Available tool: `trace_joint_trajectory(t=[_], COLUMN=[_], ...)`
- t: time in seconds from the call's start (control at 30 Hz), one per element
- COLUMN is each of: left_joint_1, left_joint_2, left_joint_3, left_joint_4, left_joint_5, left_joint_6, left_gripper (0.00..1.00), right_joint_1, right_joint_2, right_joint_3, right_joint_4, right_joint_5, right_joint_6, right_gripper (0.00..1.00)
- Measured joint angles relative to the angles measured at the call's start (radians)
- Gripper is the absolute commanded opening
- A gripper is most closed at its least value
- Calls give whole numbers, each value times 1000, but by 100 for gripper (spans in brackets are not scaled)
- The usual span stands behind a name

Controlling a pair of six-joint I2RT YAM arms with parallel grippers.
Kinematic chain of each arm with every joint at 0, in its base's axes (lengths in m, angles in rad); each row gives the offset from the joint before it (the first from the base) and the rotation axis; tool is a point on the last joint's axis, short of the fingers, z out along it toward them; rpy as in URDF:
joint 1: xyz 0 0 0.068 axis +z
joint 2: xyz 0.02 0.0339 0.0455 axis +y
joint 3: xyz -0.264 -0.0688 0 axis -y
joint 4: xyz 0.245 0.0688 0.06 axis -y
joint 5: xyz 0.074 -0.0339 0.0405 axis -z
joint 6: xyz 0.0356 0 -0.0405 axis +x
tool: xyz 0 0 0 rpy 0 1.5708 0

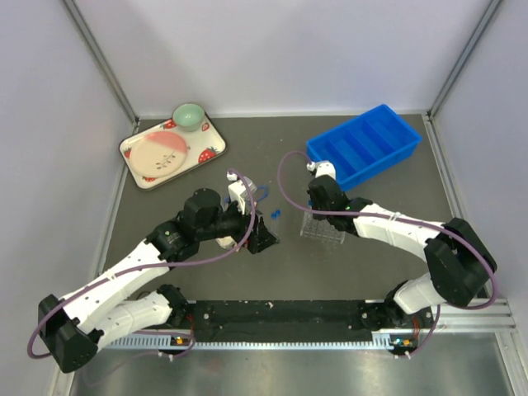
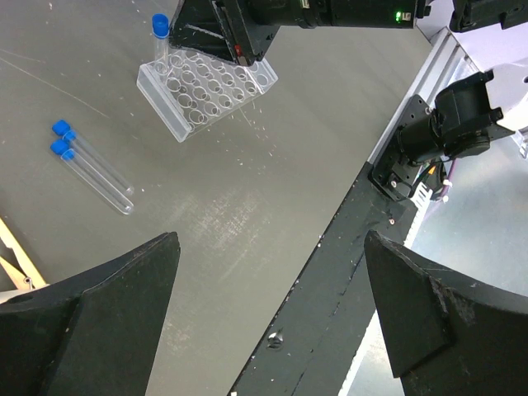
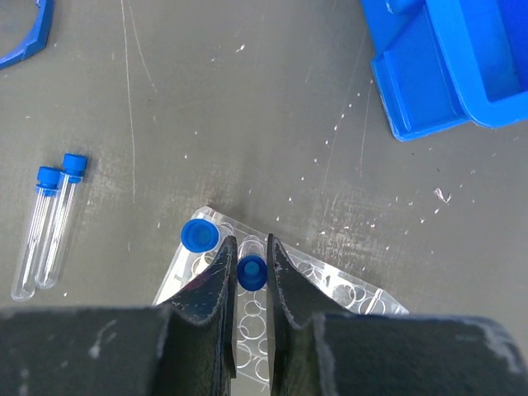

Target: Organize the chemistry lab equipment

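From above, the right gripper (image 1: pixel 318 213) hangs over the clear tube rack (image 1: pixel 323 233), much nearer to it than the left gripper (image 1: pixel 266 239). Left wrist view: the left jaws are spread wide and empty, and two loose blue-capped tubes (image 2: pixel 89 163) lie side by side ahead-left, long axes parallel. Right wrist view: jaws nearly together pinch an upright capped tube (image 3: pixel 252 271) directly over the rack's holes, just beside one seated tube (image 3: pixel 199 235). The way in looks straight down.

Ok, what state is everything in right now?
Right gripper: shut on held tube, above the rack.
Left gripper: open, empty.
Rack: upright on the table.
Corner tube: standing in the rack, capped.
Two loose tubes: lying side by side on the table, capped.
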Motion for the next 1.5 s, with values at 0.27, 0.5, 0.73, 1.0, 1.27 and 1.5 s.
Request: trace_joint_trajectory(t=[0.27,0.5,0.73,1.0,1.27,1.5], left_joint_1=[0,0,0,0,0,0], left_joint_2=[9,9,9,9,9,11], left_joint_3=[0,0,-1,-1,-1,-1], left_joint_4=[0,0,0,0,0,0], left_joint_5=[2,3,3,3,4,-3], left_joint_6=[0,0,0,0,0,3], left_gripper=[99,99,99,99,99,99], right_joint_1=[14,18,18,19,24,37], right_joint_2=[-2,-32,-65,-66,-66,-115], right_joint_3=[1,1,1,1,32,121], right_joint_4=[-14,-52,-69,-78,-100,-150], right_joint_5=[19,30,37,38,58,86], right_joint_6=[0,-1,-8,-8,-15,-32], right_gripper=[16,22,24,25,26,27])
